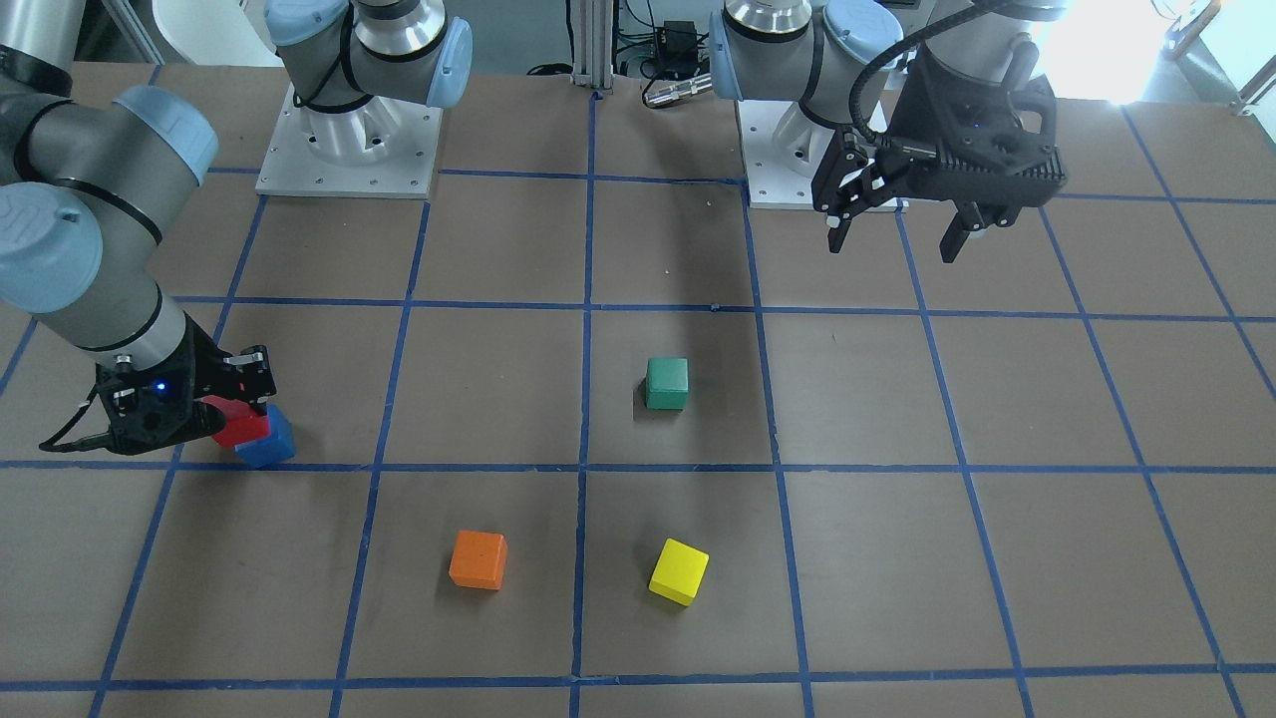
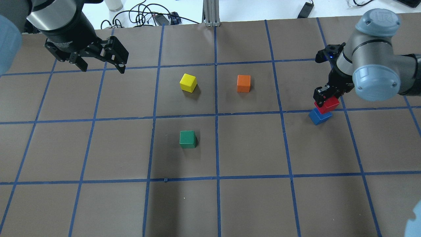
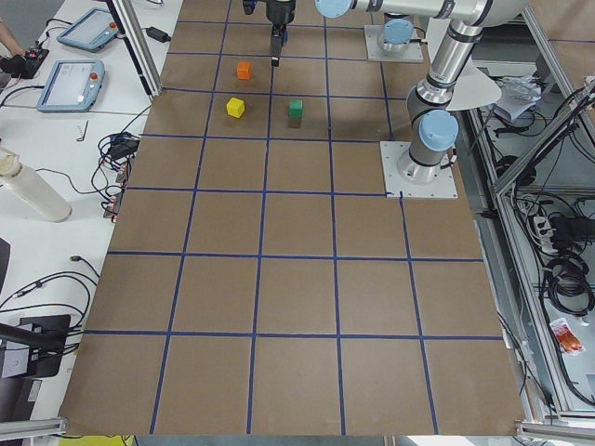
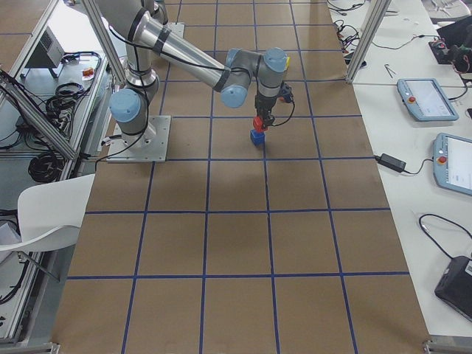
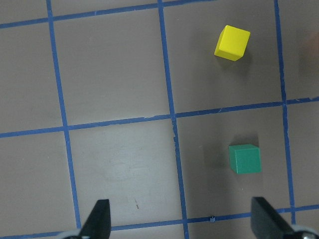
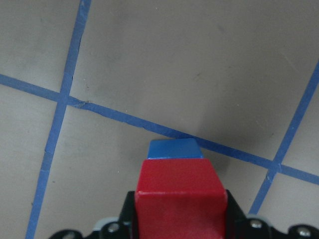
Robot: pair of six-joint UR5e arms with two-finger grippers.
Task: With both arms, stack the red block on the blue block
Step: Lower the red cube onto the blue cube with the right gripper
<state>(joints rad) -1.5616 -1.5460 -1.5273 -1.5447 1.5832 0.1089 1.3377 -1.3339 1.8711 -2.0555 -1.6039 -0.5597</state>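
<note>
- Red block [image 2: 327,105] is clamped between the fingers of the right gripper [image 2: 325,98], directly over the blue block [image 2: 318,117]. The pair stands toward the robot's right end of the worktop, roughly midway between the robot-side edge and the operators' edge.
- Whether the red block already rests on the blue one or hangs just above it cannot be told. If a gap remains, letting go would drop the block, and it could bounce or land crooked.
- In the right wrist view a strip of the blue top shows beyond the red block's far edge. If that is a real offset and not just the camera angle, the red block would overhang on the near side and might tip off once freed.
- Pressing down too hard risks skidding the blue block across the brown paper.
- Uneven opening of the fingers could drag or twist the red block. A sideways retreat could knock both over, so a straight lift looks safest.
- Left gripper [image 2: 102,68] hangs spread and empty high over the middle part of the worktop, well apart from the stack. The green cube [image 2: 187,139], yellow cube [image 2: 188,82] and orange cube [image 2: 243,83] also lie well clear of it.
</note>
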